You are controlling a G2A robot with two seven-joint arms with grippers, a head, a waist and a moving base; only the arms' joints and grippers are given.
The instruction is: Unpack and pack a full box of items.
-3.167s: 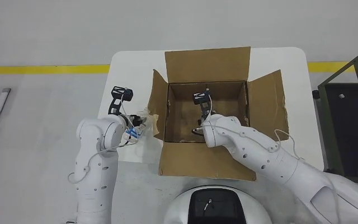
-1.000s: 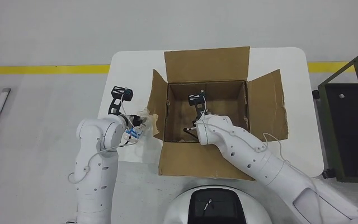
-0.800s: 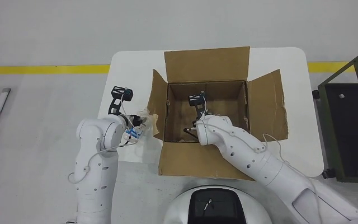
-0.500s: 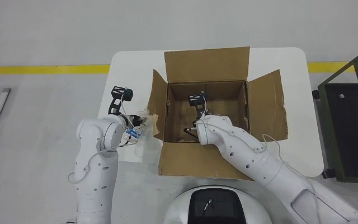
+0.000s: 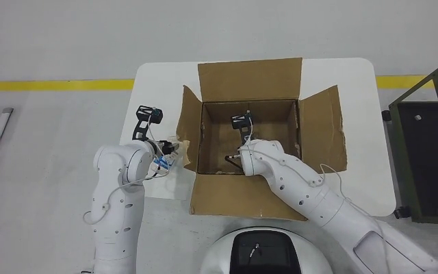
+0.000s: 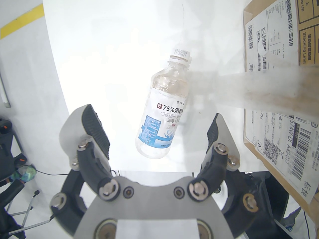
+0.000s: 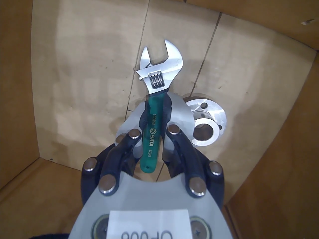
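Gripping a wrench (image 7: 159,72) by its green handle, the right gripper (image 7: 156,111) is down inside the box (image 7: 74,50). Its fingers are closed tight on the handle, and the steel head sticks out past the tips toward the cardboard floor. I can't tell whether the head touches the floor. Just beside the fingers a flange (image 7: 208,123) lies flat on the floor, partly hidden behind one finger.

Over on the other side, the left gripper (image 6: 154,121) hangs with its jaws spread wide. A bottle (image 6: 164,110) lies on the table (image 6: 112,26) in the gap between them, and neither pad touches it. The clear bottle has a white label, and its cap points away from the gripper. It lies near the box's labelled outer wall. From above, the box stands with all four flaps folded out.
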